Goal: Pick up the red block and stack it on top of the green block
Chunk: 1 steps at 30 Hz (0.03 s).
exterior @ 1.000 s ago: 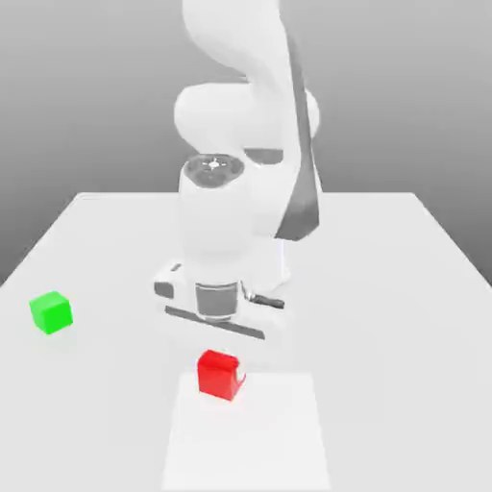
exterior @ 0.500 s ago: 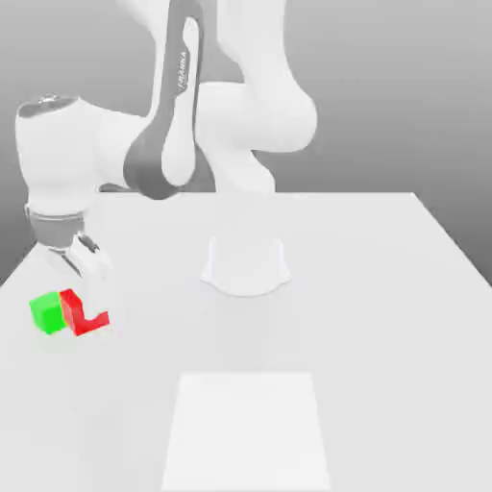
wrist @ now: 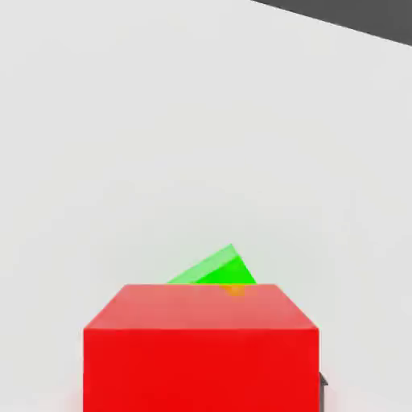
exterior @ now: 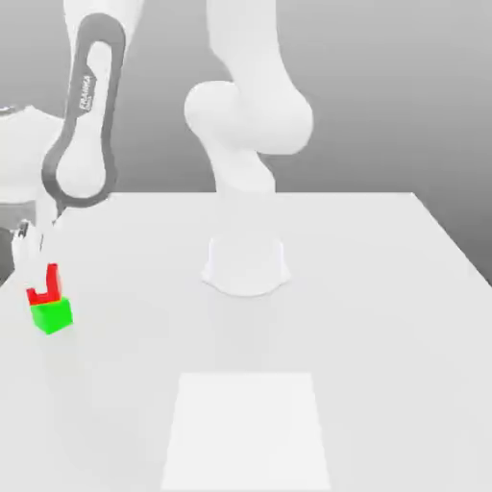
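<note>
Although the red block [exterior: 54,283] appears stacked on the green block [exterior: 52,315], exterior view's left, gripper [exterior: 40,285] opening and hold cannot be told; release unconfirmed, withdrawal pending.

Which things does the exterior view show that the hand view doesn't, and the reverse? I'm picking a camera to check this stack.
Exterior view only: the robot's base, the upper arm, and the white square.
Hand view only: a close look at the red block's broad face.
Both: the red block over the green block, and the table.
</note>
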Available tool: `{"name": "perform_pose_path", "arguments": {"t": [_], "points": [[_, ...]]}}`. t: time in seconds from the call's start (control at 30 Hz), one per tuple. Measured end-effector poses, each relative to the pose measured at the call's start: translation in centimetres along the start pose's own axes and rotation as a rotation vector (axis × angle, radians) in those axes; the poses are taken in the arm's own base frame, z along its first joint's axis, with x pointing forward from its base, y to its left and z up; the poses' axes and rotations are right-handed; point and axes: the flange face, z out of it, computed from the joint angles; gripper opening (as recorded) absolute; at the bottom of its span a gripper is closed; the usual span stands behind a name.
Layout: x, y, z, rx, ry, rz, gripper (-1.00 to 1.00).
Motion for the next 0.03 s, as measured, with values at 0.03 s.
{"name": "perform_pose_path", "arguments": {"t": [0.03], "points": [[0.0,0.0,0.0,0.0,0.0,0.0,1.0]]}}
